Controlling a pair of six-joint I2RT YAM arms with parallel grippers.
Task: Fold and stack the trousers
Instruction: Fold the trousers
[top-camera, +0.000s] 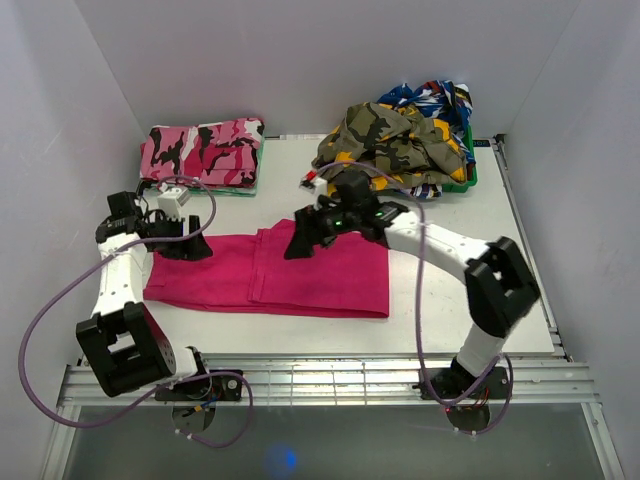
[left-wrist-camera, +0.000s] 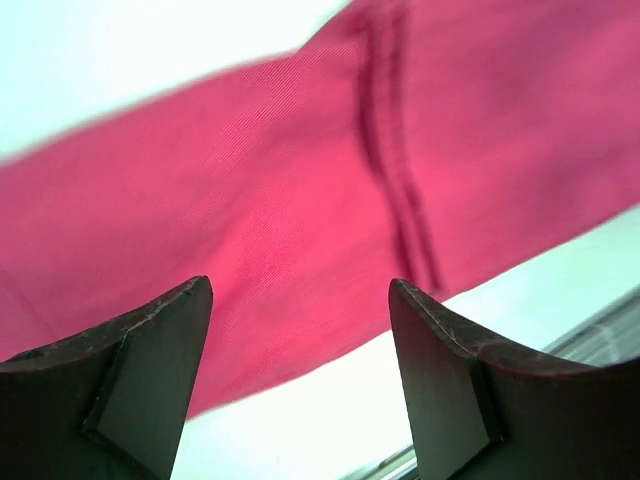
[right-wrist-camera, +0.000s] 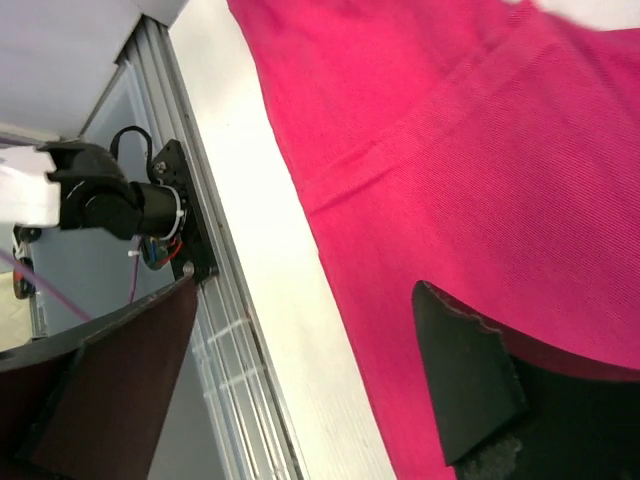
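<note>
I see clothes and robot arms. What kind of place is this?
Probably a robot practice booth: white walls around a table, the left arm and right arm bolted at its edge, trousers spread flat.

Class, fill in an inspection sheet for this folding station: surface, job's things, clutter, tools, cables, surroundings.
Surface: white table.
Job's things: magenta trousers lying flat across the middle.
Clutter: folded pink camouflage pair far left; olive camouflage garment heaped over a green bin at the back, just right of centre.
Tools: left tool open over the trousers' left end; right tool open at their far edge.
Cables: a purple cable loops off each arm.
Surroundings: white walls; metal rail at the near edge.
</note>
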